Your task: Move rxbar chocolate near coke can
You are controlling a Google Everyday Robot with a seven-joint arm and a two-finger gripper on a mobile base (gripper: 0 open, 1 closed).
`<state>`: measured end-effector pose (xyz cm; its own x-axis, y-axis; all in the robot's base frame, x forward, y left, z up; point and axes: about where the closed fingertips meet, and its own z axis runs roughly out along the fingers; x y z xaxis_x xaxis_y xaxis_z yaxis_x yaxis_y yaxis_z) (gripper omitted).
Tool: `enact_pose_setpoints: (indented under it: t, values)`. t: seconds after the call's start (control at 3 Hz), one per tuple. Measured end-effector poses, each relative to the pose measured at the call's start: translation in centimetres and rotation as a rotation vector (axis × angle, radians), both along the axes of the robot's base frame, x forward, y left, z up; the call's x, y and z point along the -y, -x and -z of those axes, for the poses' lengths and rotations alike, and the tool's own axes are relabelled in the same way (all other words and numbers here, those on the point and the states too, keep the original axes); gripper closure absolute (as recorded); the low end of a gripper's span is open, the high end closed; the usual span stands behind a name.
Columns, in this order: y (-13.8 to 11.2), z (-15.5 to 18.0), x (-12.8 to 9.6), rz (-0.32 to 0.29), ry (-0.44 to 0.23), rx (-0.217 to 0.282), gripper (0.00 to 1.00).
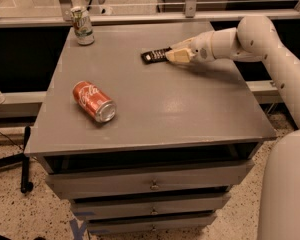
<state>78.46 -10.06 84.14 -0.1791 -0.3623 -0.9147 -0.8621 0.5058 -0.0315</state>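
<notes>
The rxbar chocolate (154, 56) is a small flat black bar lying on the grey table top (190, 109), at the back, right of centre. My gripper (177, 56) reaches in from the right, low over the table, with its cream tip at the bar's right end. The coke can (94, 101) is red with white script. It lies on its side at the front left with its silver end toward the front right. It is well apart from the bar and the gripper.
A green-and-white can (82, 26) stands upright at the table's back left corner. A metal rail (190, 18) runs behind the table. The table has drawers (150, 184) below its front edge. My white arm (270, 49) spans the right side.
</notes>
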Motion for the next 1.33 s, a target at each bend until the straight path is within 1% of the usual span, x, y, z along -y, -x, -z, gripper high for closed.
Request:
enact_pose_setpoints:
  t: [0.33,0.67,1.0,1.33]
  values:
    - [1.5,0.2,-0.4,-0.010,-0.010,-0.019,0.87]
    - [3.0,0.2,-1.0,-0.024,-0.023,-0.038,1.00]
    - [4.4,-1.1,-2.0,-0.062,-0.036,-0.050,1.00]
    - [6.6,-3.4,-3.3,-0.130,-0.042,-0.069,1.00]
